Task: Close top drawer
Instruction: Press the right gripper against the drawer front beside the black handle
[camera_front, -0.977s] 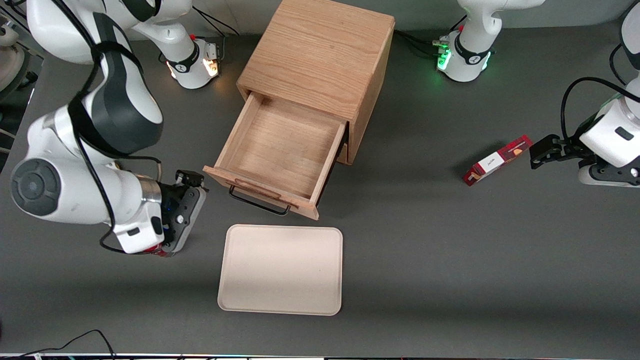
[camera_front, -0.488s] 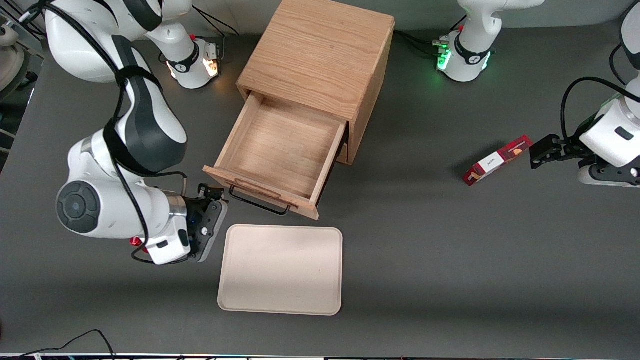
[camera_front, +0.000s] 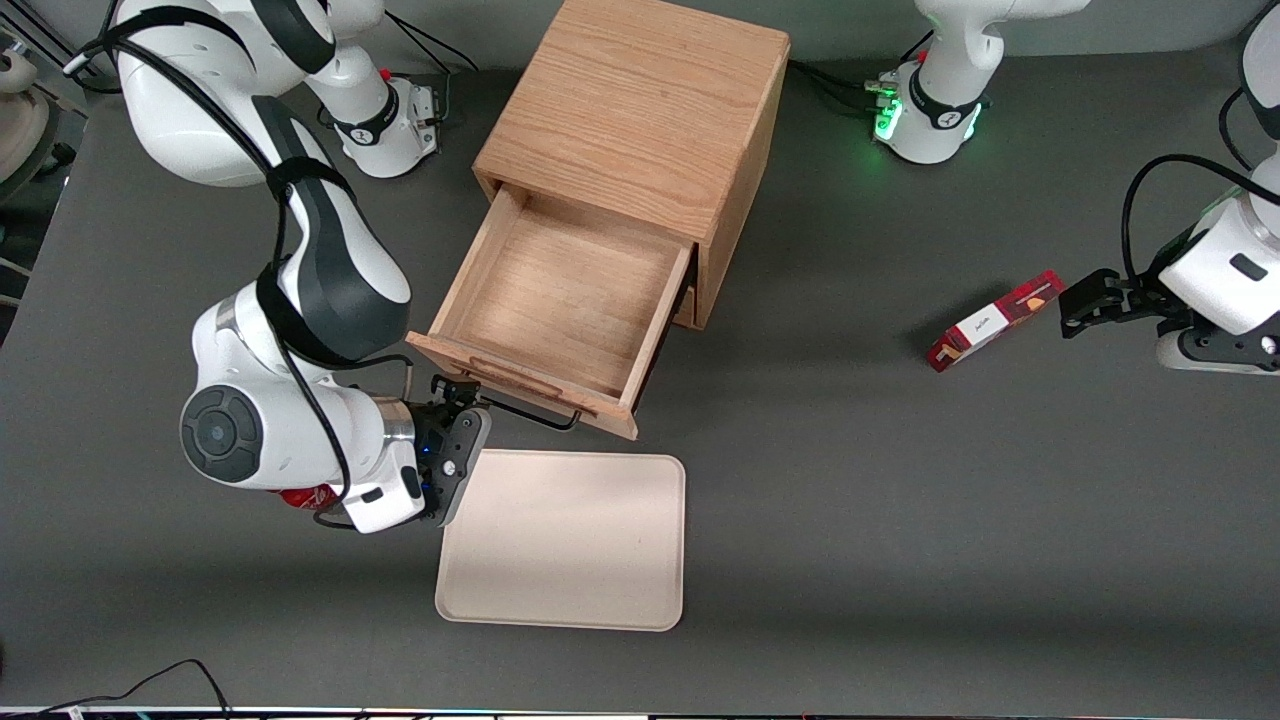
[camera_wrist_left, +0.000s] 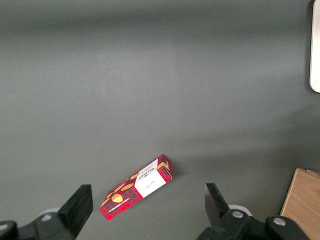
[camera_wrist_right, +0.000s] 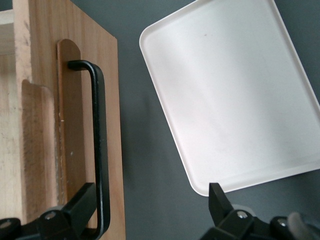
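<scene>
Pincer (camera_front: 462, 400) seen spread wide, nothing held, just in front of top drawer (camera_front: 560, 300) at handle (camera_wrist_right: 97, 145) end, above tray (camera_front: 600, 540) corner. Drawer pulled fully out of cabinet (camera_front: 640, 110) near desk's rear edge. No push judged started; whole closing stroke remained.

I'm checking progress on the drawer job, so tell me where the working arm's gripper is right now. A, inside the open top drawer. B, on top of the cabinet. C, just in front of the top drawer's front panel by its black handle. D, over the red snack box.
C: the gripper sits in front of the top drawer, fingers open, one finger beside the black handle, at the edge of the tray.
</scene>
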